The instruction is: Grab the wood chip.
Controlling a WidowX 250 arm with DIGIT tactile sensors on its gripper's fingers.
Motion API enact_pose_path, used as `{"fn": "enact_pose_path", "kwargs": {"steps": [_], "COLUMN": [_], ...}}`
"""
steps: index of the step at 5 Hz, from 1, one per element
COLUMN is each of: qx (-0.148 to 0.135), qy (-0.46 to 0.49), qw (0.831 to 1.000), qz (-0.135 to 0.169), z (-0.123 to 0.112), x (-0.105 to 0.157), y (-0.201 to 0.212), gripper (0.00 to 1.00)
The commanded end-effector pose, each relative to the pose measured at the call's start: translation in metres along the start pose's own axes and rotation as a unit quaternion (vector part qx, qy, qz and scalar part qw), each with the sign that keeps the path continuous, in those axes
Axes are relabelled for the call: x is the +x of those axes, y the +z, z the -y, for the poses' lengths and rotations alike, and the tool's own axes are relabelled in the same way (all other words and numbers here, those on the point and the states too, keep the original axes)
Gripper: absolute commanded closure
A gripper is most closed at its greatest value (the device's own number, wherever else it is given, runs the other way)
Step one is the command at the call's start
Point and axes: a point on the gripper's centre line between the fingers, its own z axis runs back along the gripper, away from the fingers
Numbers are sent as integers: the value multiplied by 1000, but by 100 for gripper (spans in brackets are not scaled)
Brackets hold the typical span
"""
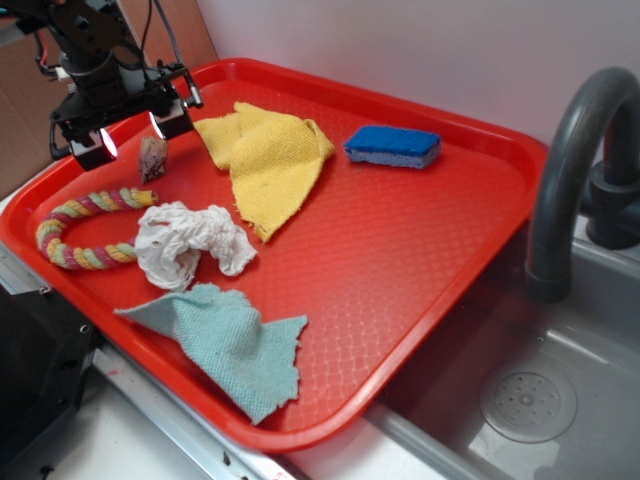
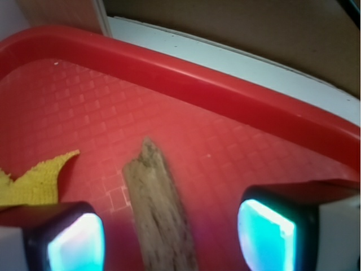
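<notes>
- The red tray (image 1: 440, 260) has a raised rim all round. Its middle and its right side are bare and give the most room.
- The fingers (image 1: 128, 136) hang at the tray's far left corner, close to the rim at about 10 o'clock.
- The fingers are spread wide. The wood chip (image 1: 152, 158) sits in the gap between them, and neither pad (image 2: 76, 244) touches it in the wrist view.
- In the wrist view the wood chip (image 2: 159, 209) runs up the middle, with its thin end pointing to 12 o'clock.
- A yellow cloth (image 1: 266, 158) lies just beside the chip at 3 o'clock.
- A rope (image 1: 80, 225) curls near the chip at 7 o'clock, and a ball of white paper (image 1: 185, 243) touches the rope's ends.
- A light blue cloth (image 1: 228, 342) lies by the tray's near rim at 6 o'clock.
- A blue sponge (image 1: 393, 146) sits well apart at 2 o'clock.
- A grey tap (image 1: 575, 160) and a sink (image 1: 540, 400) stand past the tray's right rim.
</notes>
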Motion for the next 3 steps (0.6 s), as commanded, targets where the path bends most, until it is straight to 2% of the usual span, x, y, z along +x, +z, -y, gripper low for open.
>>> {"fn": "enact_pose_path", "kwargs": {"steps": [1, 2, 3], "qx": [-18, -18, -31], "qy": [15, 2, -9], "qw": [1000, 1000, 999], "qz": [19, 10, 3], "z": [0, 1, -1], "x": [-3, -13, -23], "y": [-24, -31, -32], "gripper": [0, 0, 100]}}
